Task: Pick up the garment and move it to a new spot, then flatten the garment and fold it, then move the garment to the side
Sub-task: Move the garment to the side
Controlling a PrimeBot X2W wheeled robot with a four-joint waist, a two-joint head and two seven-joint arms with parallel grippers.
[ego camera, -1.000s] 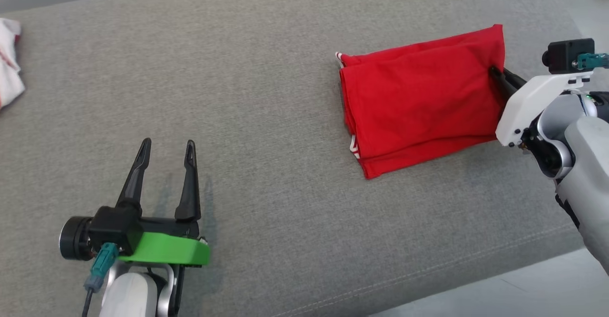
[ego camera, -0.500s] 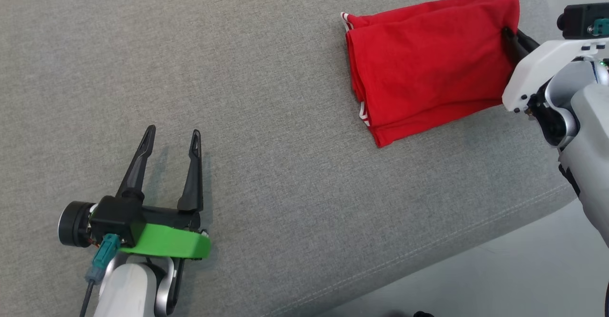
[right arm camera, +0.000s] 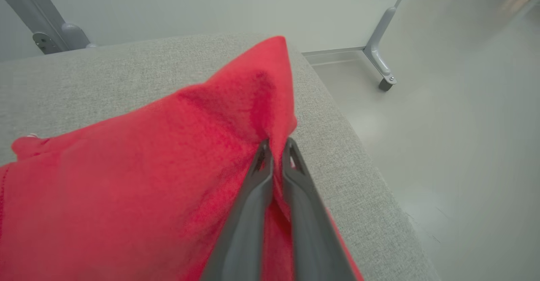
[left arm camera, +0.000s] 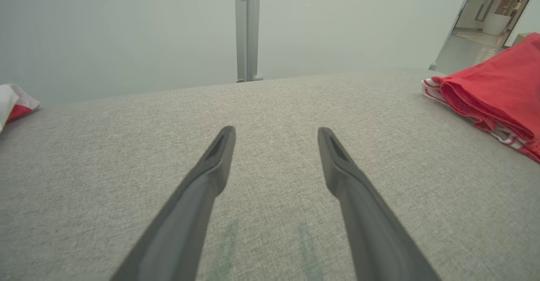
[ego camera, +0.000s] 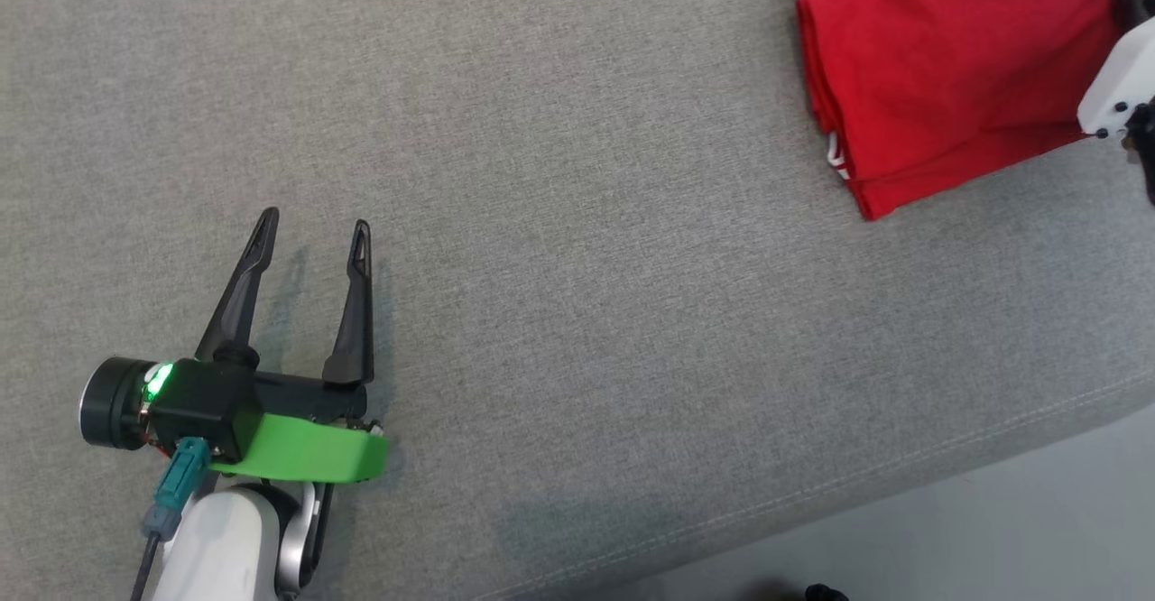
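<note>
The folded red fabric garment (ego camera: 938, 69) lies at the far right of the grey woven upholstered surface (ego camera: 577, 222), close to that surface's right-hand edge. Its right border is clamped between the nearly closed fingers of the right gripper (right arm camera: 276, 146), and a peak of cloth is raised beside the fingertips.

Several risks are judged from this. Only a narrow strip of the border appears to be pinched, so the cloth could be pulled out of the fingers if it is dragged quickly. How many layers are caught cannot be told. If only the upper ones are held, the fold could be opened or bunched as the lower layers are held back by the rough weave. White-and-red trim is seen protruding at the left end of the bundle, so the stack is already slightly uneven there. Because the pale smooth floor (right arm camera: 443, 125) begins just beyond the edge, a release made too far to the right could let the garment slide off.

The left gripper (ego camera: 313, 220) is held low over the bare surface, well apart from the garment, with its fingers spread wide and nothing between them. A crumpled white and red cloth (left arm camera: 12, 101) is seen at the far left, well clear. A grey metal post (left arm camera: 247, 28) stands behind the surface, and a grey frame leg with a small castor (right arm camera: 379, 61) stands on the floor. Nothing is seen blocking the garment's path.
</note>
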